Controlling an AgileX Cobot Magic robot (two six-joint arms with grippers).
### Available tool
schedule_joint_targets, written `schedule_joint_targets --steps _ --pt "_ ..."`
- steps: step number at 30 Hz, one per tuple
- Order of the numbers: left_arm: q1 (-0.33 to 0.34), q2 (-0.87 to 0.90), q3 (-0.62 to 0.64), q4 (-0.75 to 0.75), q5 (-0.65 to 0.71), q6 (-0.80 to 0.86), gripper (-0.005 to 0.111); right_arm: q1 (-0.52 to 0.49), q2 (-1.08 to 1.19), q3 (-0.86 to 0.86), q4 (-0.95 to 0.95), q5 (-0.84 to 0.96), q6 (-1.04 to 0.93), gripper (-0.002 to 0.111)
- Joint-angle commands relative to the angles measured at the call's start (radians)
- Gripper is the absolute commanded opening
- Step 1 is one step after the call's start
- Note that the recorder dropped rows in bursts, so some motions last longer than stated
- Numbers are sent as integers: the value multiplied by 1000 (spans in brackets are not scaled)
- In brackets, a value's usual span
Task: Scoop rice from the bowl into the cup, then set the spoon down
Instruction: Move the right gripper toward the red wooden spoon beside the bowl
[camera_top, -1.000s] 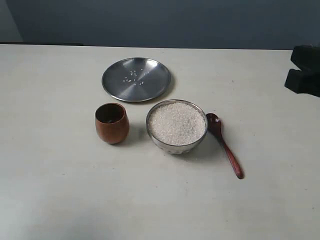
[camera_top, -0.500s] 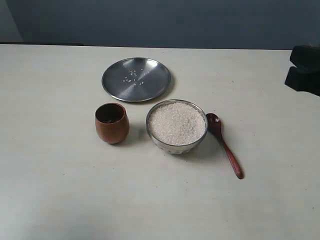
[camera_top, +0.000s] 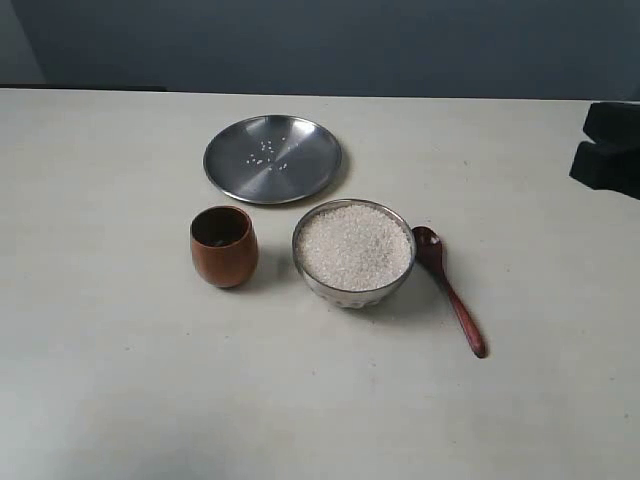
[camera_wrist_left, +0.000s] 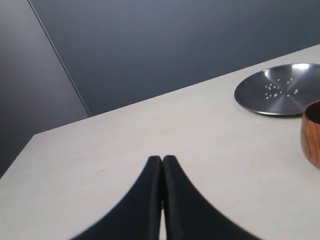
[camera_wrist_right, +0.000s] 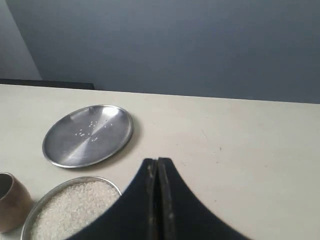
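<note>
The shiny metal bowl (camera_top: 340, 288) stands mid-table, heaped with white rice (camera_top: 354, 246). To its left is the brown wooden cup (camera_top: 224, 246), dark inside. The dark wooden spoon (camera_top: 452, 293) lies flat on the table just right of the bowl, scoop toward the back. My right gripper (camera_wrist_right: 157, 161) is shut and empty, held above the table behind and to the right of the bowl (camera_wrist_right: 36, 210); in the exterior view only a black part of that arm (camera_top: 610, 150) shows at the right edge. My left gripper (camera_wrist_left: 162, 159) is shut and empty, far left of the cup (camera_wrist_left: 311, 134).
A flat round steel plate (camera_top: 273, 158) with a few stray grains lies behind the cup and bowl. A dark wall runs along the table's far edge. The pale tabletop (camera_top: 150, 380) stretches in front and to both sides.
The black arm part at the right edge has shifted slightly downward. Bowl, cup and spoon have not moved.
</note>
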Motion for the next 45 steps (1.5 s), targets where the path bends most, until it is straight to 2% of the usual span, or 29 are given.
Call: schedule_joint_targets --steps 1,4,7,14,16,19,22,26,32,38,41,45 --pt "2 -5 5 -94 -81 -8 0 1 18 -4 -1 42 -1 0" --pt "2 -5 5 -45 -292 -4 0 1 53 -4 11 52 -1 0" --pt "2 -5 -9 -30 -419 -4 0 1 116 -4 34 59 -1 0" --pt "2 -5 -166 -33 -441 -4 0 4 411 -4 77 89 -5 0" --pt "2 -5 -199 -38 -434 -4 0 37 469 -4 77 93 -5 0" --pt "2 -5 -224 -38 -334 -4 0 103 513 -4 77 106 -11 0" --pt "2 -5 -233 -56 -238 -17 0 112 515 -4 77 119 -11 0" --pt "2 -5 -290 -268 -32 -77 0 112 515 -4 74 149 -11 0" --pt "2 -5 -351 -200 207 -77 0 112 518 -4 78 142 -11 0" --pt "2 10 -425 -230 426 -77 0 112 518 -4 86 134 -11 0" --pt "2 45 -443 -227 475 -77 0 112 520 -4 86 134 -11 0" --pt "2 47 -443 -227 451 -77 0 112 547 -4 86 127 -13 0"
